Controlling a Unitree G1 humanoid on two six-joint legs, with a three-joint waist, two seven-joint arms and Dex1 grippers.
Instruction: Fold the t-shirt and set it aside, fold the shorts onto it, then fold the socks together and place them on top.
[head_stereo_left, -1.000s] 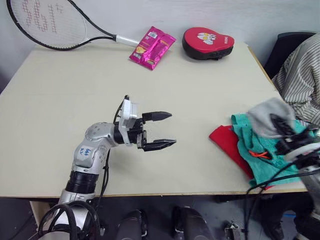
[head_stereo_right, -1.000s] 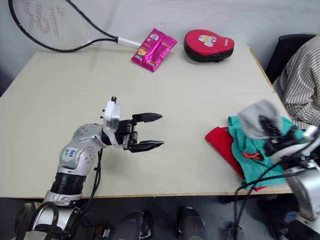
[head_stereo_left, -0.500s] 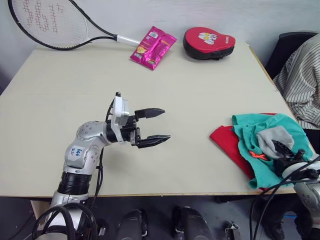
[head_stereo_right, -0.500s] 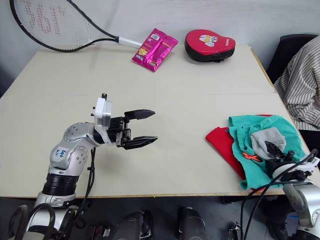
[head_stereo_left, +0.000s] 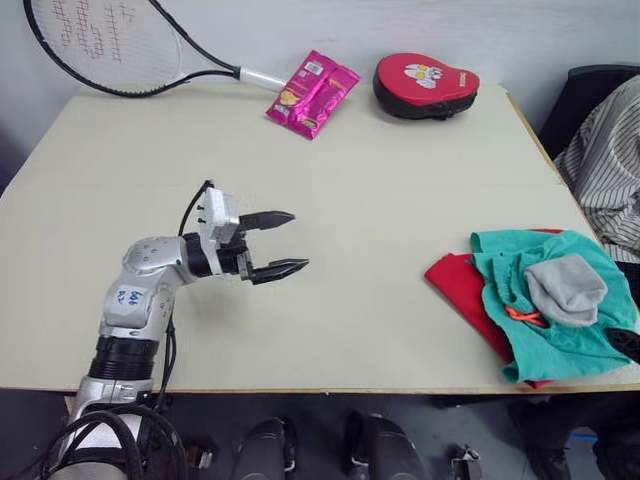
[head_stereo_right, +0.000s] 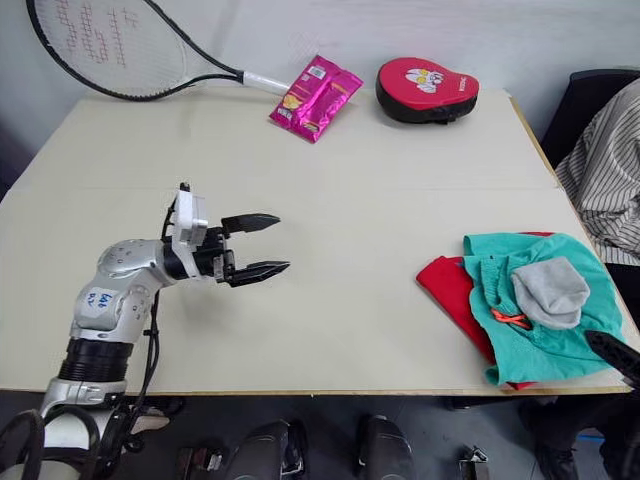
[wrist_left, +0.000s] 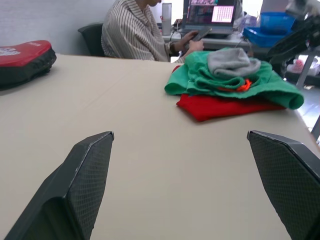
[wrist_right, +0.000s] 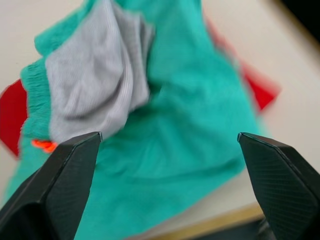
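We see the socks lying as a grey bundle on top of the shorts, which in turn cover most of the t-shirt, whose red edge shows on the left of the pile; the whole stack sits at the near right corner of the counter. A second ago our right tool carried the socks above this pile, and half a second ago it was setting them down; now the socks rest free and the right tool has pulled back off the near right edge, its fingers spread wide with nothing between them. Our left tool has drawn back to the left over bare counter, well apart from the clothes, its jaws also open and empty. We judge from this that the last step is done and the task is at its end, though the stack looks rumpled rather than neat. Along the far edge lie a racket, a pink packet and a red mitt, untouched. A person in a striped shirt sits at the right.
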